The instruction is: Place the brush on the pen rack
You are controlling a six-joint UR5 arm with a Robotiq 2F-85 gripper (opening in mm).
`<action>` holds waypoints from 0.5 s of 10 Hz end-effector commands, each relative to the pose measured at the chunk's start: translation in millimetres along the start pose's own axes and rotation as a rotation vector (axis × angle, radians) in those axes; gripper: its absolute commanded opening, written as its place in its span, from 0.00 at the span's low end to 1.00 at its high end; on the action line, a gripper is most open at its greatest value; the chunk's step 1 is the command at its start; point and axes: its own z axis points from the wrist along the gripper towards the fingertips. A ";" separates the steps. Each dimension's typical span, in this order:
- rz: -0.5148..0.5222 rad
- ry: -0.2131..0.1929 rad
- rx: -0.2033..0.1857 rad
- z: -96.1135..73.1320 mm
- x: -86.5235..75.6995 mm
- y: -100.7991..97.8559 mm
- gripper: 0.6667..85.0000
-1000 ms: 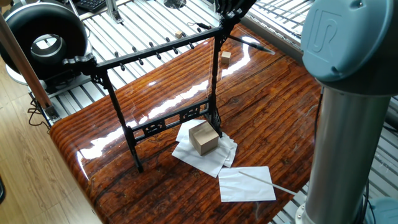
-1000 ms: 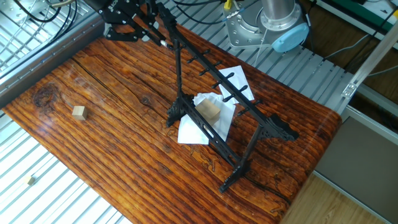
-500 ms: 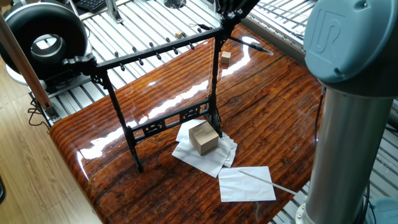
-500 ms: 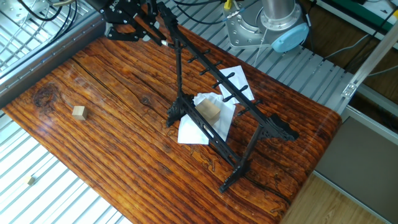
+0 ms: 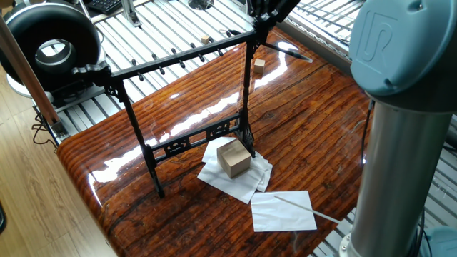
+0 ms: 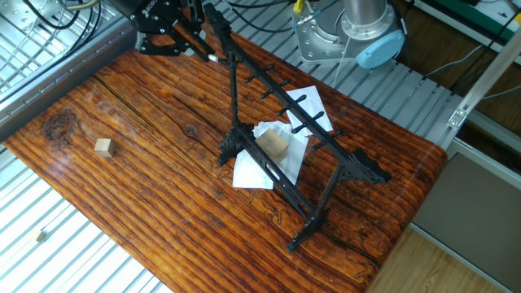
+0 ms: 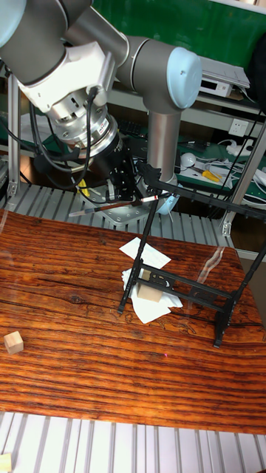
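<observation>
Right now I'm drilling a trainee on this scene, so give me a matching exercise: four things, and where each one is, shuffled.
1 thin dark grey brush
2 tan cardboard box
3 small wooden cube
4 pale thin stick

A on crumpled white paper
B on bare tabletop
C held in the gripper
D across flat white sheet

Pairs: 1-C, 2-A, 3-B, 4-D.
</observation>
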 end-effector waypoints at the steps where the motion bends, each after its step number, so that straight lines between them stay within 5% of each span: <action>1: -0.047 0.013 0.005 -1.8 0.4 -3.5 0.00; 5: -0.060 0.022 0.007 -2.9 -0.3 -7.5 0.00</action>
